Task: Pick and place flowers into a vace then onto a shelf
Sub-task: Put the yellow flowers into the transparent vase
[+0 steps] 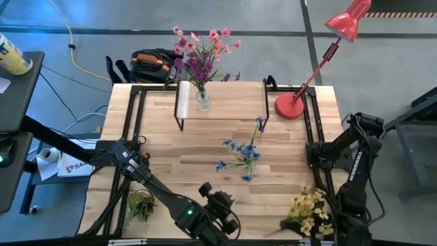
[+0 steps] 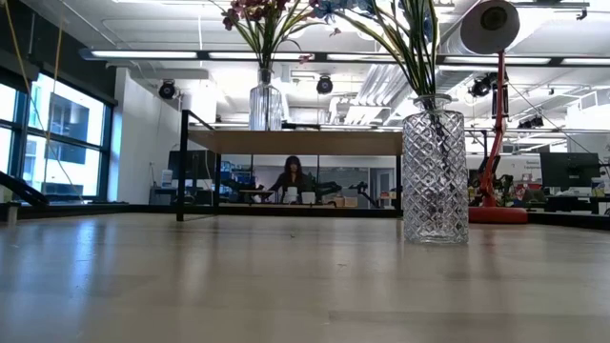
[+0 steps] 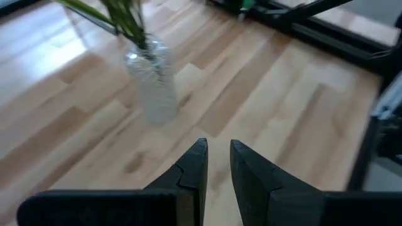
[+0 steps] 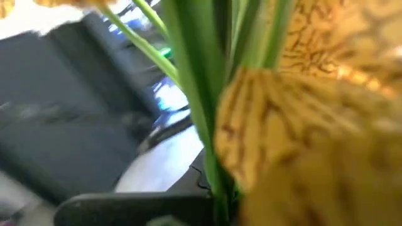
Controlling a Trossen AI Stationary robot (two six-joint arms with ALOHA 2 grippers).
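Item: your R gripper (image 1: 321,229) clamped on yellow flowers (image 1: 308,212) (L gripper (image 3: 217,164) slightly ajar, empty) — risk: stems miss glass vase (image 1: 250,162), tipping it.

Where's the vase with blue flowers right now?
In the high view, the vase with blue flowers stands mid-table, in front of the shelf, left of the yellow flowers.

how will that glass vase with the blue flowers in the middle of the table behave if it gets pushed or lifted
The glass vase is tall and narrow, and the blue flowers spread well beyond it, so a push high up would probably tip it. It looks like thick cut glass, so likely heavy for its size and breakable. The faceted wall may give fingers some hold, though glass tends to be slick.
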